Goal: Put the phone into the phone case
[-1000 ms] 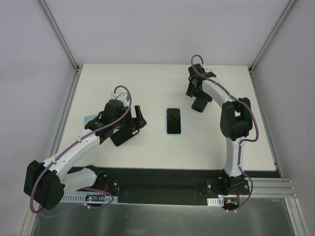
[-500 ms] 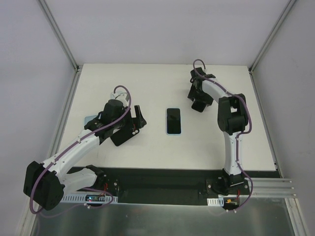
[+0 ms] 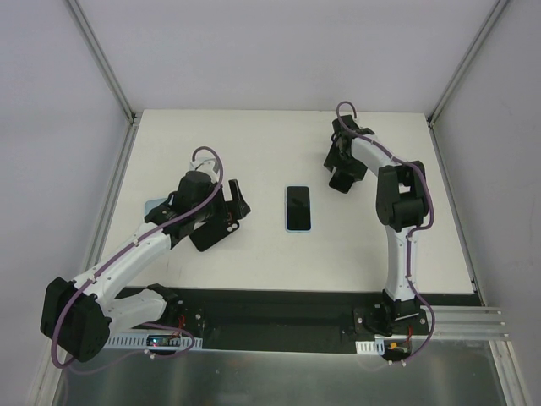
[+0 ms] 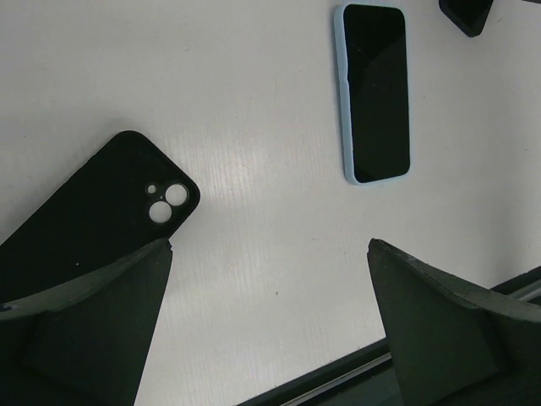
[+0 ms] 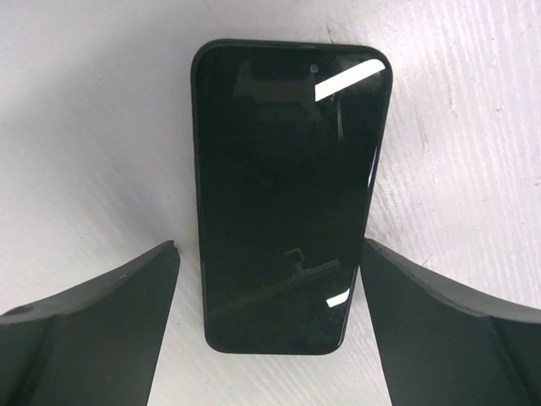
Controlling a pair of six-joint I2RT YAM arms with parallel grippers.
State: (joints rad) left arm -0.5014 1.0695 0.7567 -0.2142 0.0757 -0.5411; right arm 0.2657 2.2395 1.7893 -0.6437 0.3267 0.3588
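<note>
While the left gripper (image 4: 269, 247) and right gripper (image 5: 269, 247) gape, one black phone (image 5: 287, 194), one blue phone (image 4: 378, 89), one black case (image 4: 93, 216) lie flat.

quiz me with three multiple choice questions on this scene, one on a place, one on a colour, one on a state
1. Where does the black case lie?
A) beside the left gripper
B) against the back wall
C) at the far right corner

2. What colour is the centre phone rim?
A) red
B) light blue
C) yellow

3. How is the right gripper?
A) shut on the case
B) open over the black phone
C) shut on nothing

1 A: the left wrist view shows it by one finger.
2 B: a pale blue edge frames the screen.
3 B: its fingers stand apart on either side of the phone.
</note>
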